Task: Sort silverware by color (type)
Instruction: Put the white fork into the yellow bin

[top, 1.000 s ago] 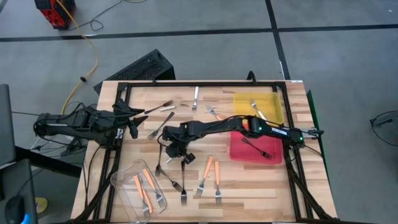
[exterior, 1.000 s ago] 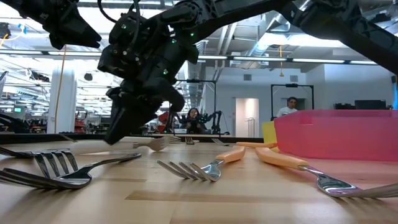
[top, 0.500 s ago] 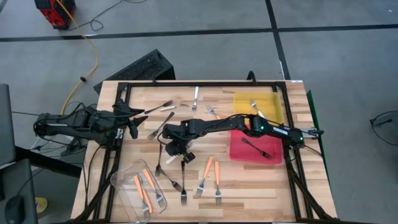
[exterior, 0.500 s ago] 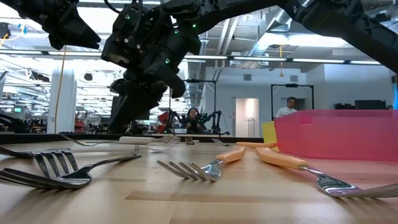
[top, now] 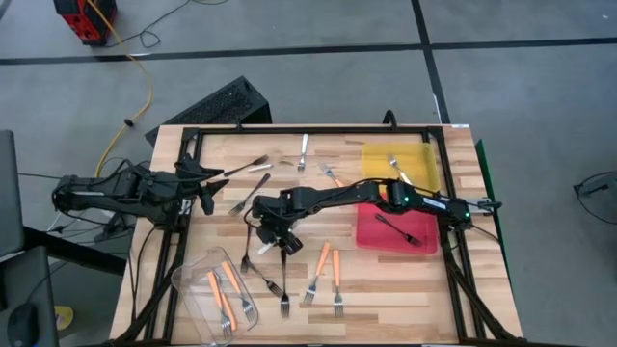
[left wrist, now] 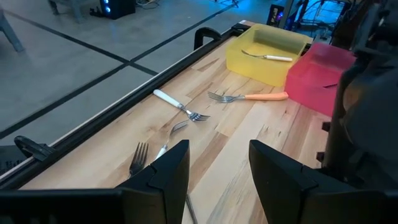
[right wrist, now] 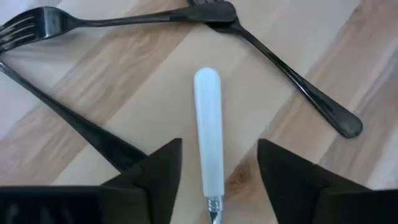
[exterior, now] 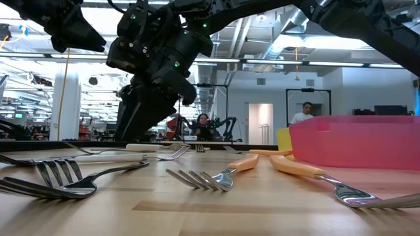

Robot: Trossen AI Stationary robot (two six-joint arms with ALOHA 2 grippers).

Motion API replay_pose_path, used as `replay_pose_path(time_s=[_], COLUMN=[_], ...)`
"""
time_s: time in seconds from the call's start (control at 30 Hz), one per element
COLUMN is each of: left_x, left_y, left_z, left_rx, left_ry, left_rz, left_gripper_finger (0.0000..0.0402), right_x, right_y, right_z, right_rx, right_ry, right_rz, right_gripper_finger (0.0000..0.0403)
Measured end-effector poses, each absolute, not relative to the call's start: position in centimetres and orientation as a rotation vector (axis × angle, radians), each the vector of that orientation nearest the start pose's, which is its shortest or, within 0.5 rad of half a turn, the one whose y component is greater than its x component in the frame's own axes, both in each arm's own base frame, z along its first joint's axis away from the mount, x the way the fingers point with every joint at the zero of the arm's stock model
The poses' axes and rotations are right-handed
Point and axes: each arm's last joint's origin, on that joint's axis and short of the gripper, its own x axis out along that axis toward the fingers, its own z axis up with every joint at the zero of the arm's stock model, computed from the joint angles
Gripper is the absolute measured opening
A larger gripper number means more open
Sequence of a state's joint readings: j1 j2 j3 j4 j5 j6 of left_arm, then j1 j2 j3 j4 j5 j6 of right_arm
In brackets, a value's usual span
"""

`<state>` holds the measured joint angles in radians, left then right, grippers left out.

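My right gripper (right wrist: 219,155) is open over the table's middle (top: 273,231). Its fingers stand on either side of a white-handled fork (right wrist: 208,124), which lies flat on the wood (exterior: 141,147) and touches neither. Black forks (right wrist: 280,68) lie around it. Orange-handled forks (top: 320,268) lie nearer the front edge. The yellow tray (top: 422,178) holds a white-handled fork (top: 397,170). A black fork (top: 397,229) lies in the red tray (top: 371,236). My left gripper (left wrist: 217,180) waits open above the table's left edge (top: 207,190).
A clear tub (top: 198,270) holding orange-handled forks stands at the front left. More forks (top: 253,166) lie near the far edge (top: 303,149) and by my left gripper. A black frame (top: 318,128) runs around the tabletop.
My right gripper has opened over the white-handled fork. The fork was tilted off the wood below the fingers a second ago and now lies flat between them.
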<state>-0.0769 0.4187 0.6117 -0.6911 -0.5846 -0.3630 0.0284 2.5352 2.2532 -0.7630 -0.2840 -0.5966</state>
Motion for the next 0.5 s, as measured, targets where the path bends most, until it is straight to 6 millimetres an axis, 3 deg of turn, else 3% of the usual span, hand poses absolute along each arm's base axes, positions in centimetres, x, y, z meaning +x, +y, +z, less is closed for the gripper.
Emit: replay_pose_path(time_s=[0.5], left_x=[8.94], left_y=[0.92], left_z=[27.26], left_rx=[-0.200], left_ry=[0.375], left_rz=[0.580], left_gripper_finger=[0.0151], right_x=[54.01], right_y=[2.46], right_z=[15.48], right_rx=[-0.411], right_ry=[0.876], right_rz=[0.574], right_gripper_finger=[0.0233])
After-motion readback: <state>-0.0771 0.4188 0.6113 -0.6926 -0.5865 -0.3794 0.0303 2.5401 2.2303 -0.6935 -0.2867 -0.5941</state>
